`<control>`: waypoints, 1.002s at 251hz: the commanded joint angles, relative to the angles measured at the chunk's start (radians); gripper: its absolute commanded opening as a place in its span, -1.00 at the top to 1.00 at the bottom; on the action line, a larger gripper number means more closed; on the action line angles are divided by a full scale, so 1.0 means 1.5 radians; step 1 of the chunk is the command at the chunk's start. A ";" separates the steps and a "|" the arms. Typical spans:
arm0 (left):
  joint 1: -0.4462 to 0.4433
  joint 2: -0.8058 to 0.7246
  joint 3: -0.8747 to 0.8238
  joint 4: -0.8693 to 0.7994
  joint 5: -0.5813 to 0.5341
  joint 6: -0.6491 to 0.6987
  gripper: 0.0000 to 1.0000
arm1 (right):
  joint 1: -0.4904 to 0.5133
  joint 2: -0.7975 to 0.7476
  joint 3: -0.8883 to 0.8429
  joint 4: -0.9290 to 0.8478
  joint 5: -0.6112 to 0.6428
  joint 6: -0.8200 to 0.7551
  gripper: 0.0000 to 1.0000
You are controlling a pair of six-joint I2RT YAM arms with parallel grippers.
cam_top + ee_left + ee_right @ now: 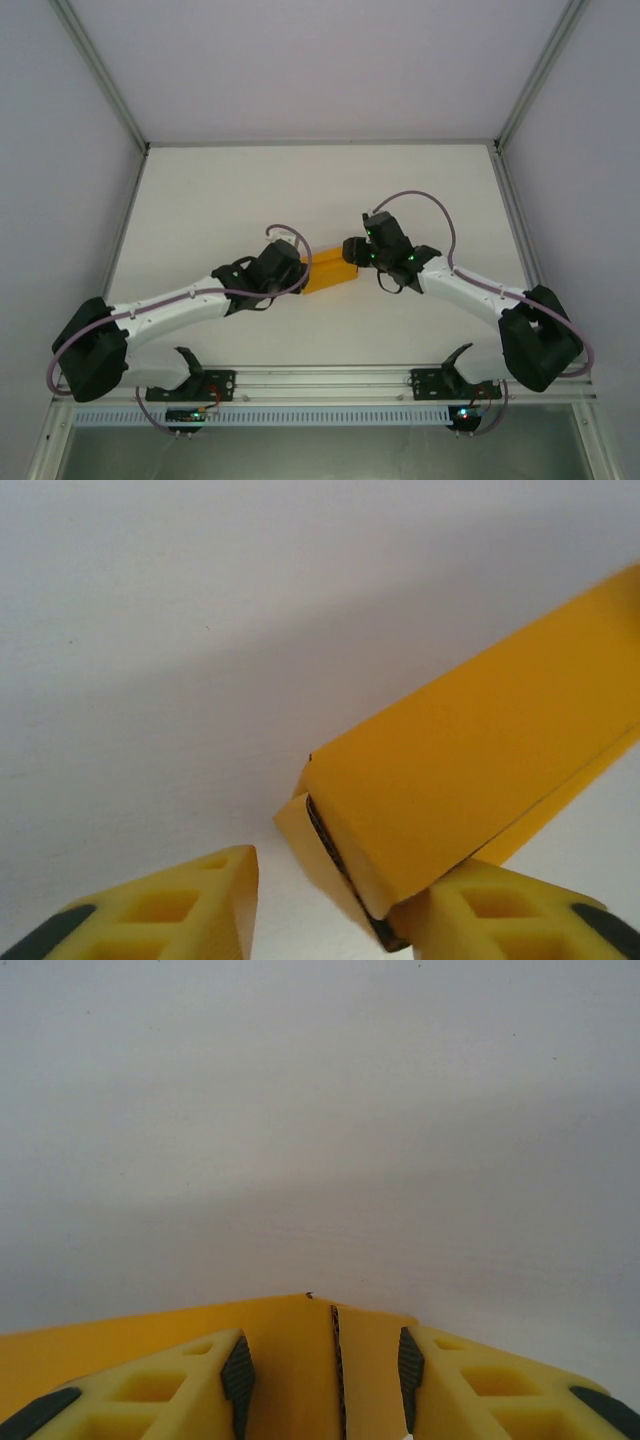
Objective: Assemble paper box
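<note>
Currently, your left gripper (345, 880) stands with its fingers apart. The paper box (470, 780) rests its end against one finger (510, 915); the other finger is clear of it. Your right gripper (322, 1345) straddles the box's other end, with card filling the gap between its pads (237, 1380); you cannot tell whether they clamp it. Seen from above, the box lies mid-table (250, 190), with a gripper at each end.

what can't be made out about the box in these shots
- Top view: box ends hidden under left gripper and right gripper; flaps too small to read.
- Left wrist: box's far end cut off by the right edge.
- Right wrist: most of the box cut off by the bottom edge; whether the pads press it is unclear.
</note>
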 commanded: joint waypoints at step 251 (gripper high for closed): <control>0.170 0.021 -0.095 0.091 0.338 -0.022 -0.39 | 0.009 0.007 -0.123 -0.037 -0.033 0.032 0.39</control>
